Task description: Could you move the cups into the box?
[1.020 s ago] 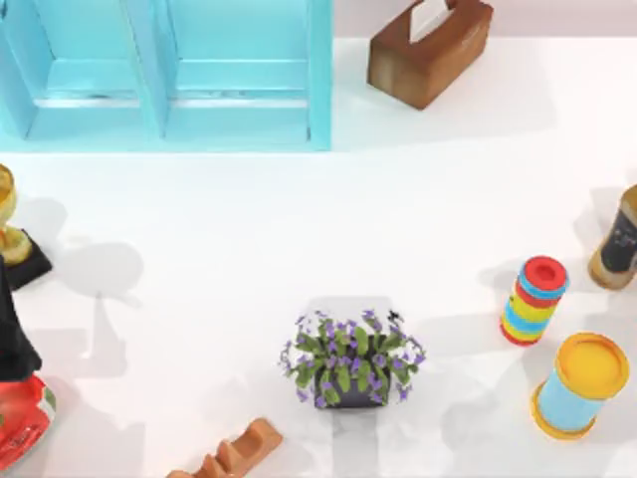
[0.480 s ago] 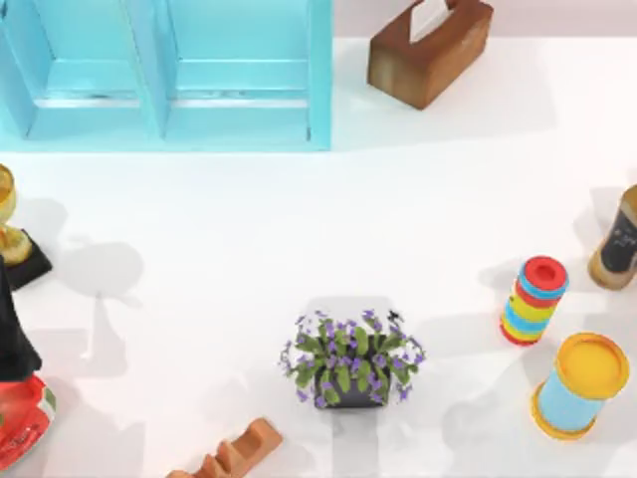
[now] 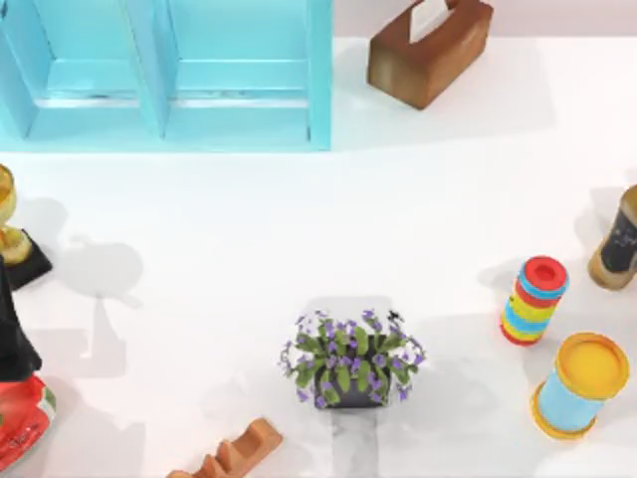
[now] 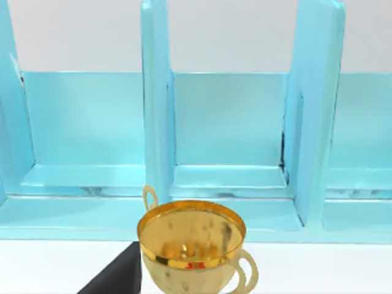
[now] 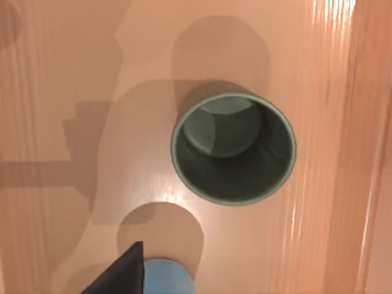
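In the right wrist view I look straight down into the dark olive-grey cup, which stands upright and empty. The rim of the bright blue cup shows close beside it. A dark part of my right gripper hangs above the cups, next to the blue one. The box is a large cyan crate at the table's back left, and its divider faces the left wrist view. A dark part of my left gripper sits low in that view, well short of the box.
A gold trophy stands at the left edge, before the box. A brown tissue box is at the back. A flower pot is front centre. A rainbow tower, yellow-lidded canister and bottle stand right.
No object on the table has moved. The faint shadows have shifted a little, and a grey patch now shows on the table just in front of the flower pot.
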Motion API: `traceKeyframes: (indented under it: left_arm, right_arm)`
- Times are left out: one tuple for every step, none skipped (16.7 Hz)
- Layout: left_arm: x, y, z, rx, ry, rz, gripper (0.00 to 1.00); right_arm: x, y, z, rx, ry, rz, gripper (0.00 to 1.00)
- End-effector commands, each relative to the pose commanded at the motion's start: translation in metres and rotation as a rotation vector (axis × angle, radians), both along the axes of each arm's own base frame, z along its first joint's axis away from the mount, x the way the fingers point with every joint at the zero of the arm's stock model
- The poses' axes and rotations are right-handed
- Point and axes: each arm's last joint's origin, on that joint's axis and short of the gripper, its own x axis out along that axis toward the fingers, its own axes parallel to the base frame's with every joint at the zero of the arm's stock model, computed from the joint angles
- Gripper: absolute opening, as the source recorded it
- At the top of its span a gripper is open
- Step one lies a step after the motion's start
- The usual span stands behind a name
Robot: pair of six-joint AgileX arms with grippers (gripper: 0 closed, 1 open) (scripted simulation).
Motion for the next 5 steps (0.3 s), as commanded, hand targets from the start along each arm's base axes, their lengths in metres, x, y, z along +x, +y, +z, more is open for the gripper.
traceKeyframes:
  left_arm:
    - [0.0, 0.0, 0.0, 0.0, 0.0, 0.0, 1.0]
    - [0.0, 0.0, 0.0, 0.0, 0.0, 0.0, 1.0]
    - [0.0, 0.0, 0.0, 0.0, 0.0, 0.0, 1.0]
    - [0.0, 0.0, 0.0, 0.0, 0.0, 0.0, 1.0]
    - [0.0, 0.0, 0.0, 0.0, 0.0, 0.0, 1.0]
  right_arm:
    - [-0.001, 0.001, 0.009, 0.003, 0.004, 0.001, 1.0]
    - [-0.002, 0.002, 0.017, 0.005, 0.006, 0.001, 1.0]
    - [-0.003, 0.002, 0.024, 0.006, 0.008, 0.001, 1.0]
    - [-0.004, 0.003, 0.029, 0.007, 0.008, 0.002, 1.0]
    - [-0.004, 0.003, 0.031, 0.007, 0.008, 0.002, 1.0]
